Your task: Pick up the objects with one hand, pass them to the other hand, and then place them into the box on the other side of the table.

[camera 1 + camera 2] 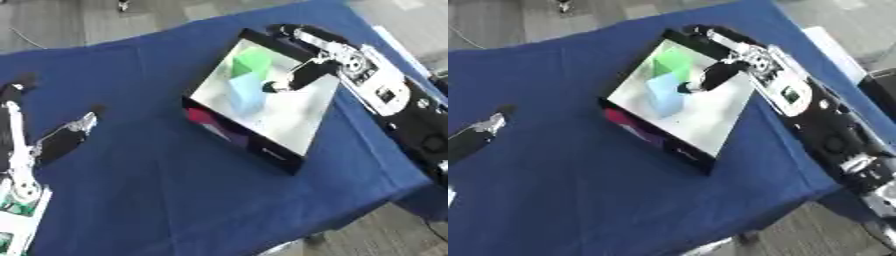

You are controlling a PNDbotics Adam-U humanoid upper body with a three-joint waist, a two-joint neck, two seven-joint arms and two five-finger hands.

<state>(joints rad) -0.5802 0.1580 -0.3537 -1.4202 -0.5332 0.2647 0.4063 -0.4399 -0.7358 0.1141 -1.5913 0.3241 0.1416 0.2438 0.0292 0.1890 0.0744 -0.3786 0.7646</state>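
Right hand [302, 75], fingers apparently relaxed and empty, hovers inside the shallow black-rimmed white box [302, 112] beside a pale blue block [247, 92] and green block [252, 62] at eleven o'clock; withdraw straight upward, avoiding the rim.

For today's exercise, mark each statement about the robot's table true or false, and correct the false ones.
1. The black-walled box with a pale floor holds a green block and a light blue block. True.
2. The robot's right hand reaches over the box. True.
3. The robot's left hand is inside the box. False: it rests on the blue tablecloth, away at the left.
4. The tablecloth is red. False: it is blue.
5. The green block lies outside the box. False: it is inside.
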